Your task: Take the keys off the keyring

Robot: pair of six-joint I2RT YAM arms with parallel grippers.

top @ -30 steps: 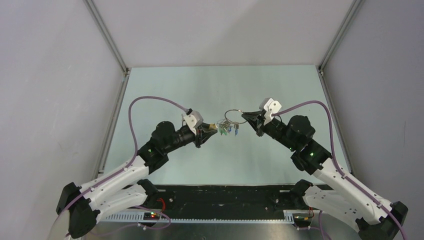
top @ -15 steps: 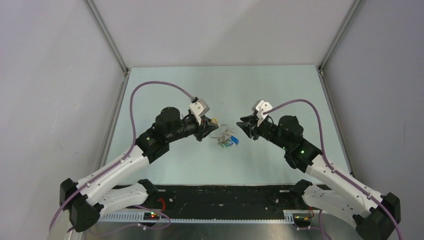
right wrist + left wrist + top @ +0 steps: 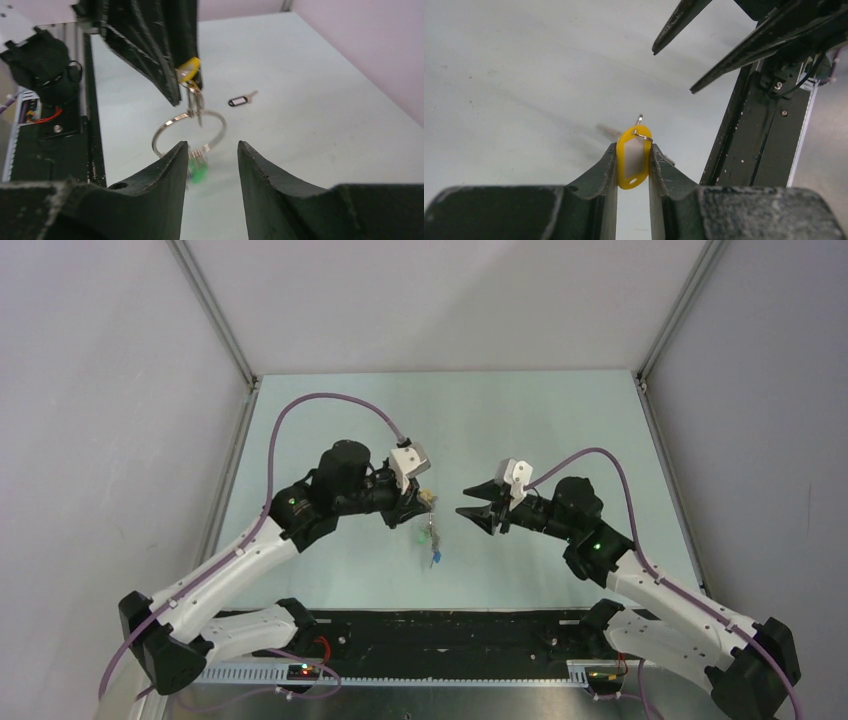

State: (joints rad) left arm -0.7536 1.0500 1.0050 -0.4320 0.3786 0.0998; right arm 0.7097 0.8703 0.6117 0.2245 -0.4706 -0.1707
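Note:
My left gripper point(image 3: 633, 148) is shut on the yellow key point(image 3: 634, 157), its plastic head pinched upright between the fingers above the table. From that key the silver keyring point(image 3: 186, 131) hangs free in the air. A green key point(image 3: 198, 172) and a blue key point(image 3: 435, 560) dangle blurred at the ring's bottom. The right gripper point(image 3: 212, 147) is open and holds nothing; it faces the ring from a short way off. In the top view the left gripper point(image 3: 424, 502) and the right gripper point(image 3: 470, 512) point at each other, with the bunch hanging between them. A black key point(image 3: 239, 101) lies alone on the table.
The pale green table point(image 3: 540, 420) is bounded by grey walls on three sides, with metal corner posts point(image 3: 215, 315) at the back. A black base strip point(image 3: 450, 630) runs along the near edge, where both arms are mounted. Purple cables loop above each arm.
The right gripper let go of the keyring and opened. The ring, stretched between both grippers a second ago, dropped and now swings from the yellow key. The left gripper turned.

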